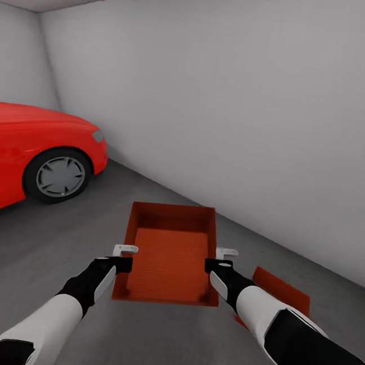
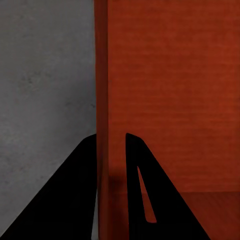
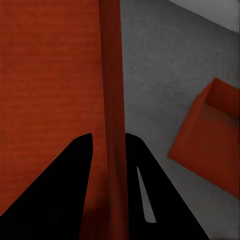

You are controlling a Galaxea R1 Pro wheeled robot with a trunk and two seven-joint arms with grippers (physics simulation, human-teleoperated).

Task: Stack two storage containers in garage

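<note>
Your left end effector point(image 1: 125, 251) and right end effector point(image 1: 226, 254) pinch opposite long walls of one orange-red ribbed open-topped bin point(image 1: 168, 254), held up; the second bin point(image 1: 283, 293) sits on the grey concrete floor point(image 1: 56, 247) to your right. Each wrist view shows fingers straddling a wall, the right one point(image 3: 109, 142) also showing that floor bin point(image 3: 212, 137). Two bins.

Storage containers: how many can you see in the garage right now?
2. One storage container is held between both tools, left tool and right tool clamped on its side walls. The other container sits on the floor near the wall, partly hidden by the right arm.
</note>
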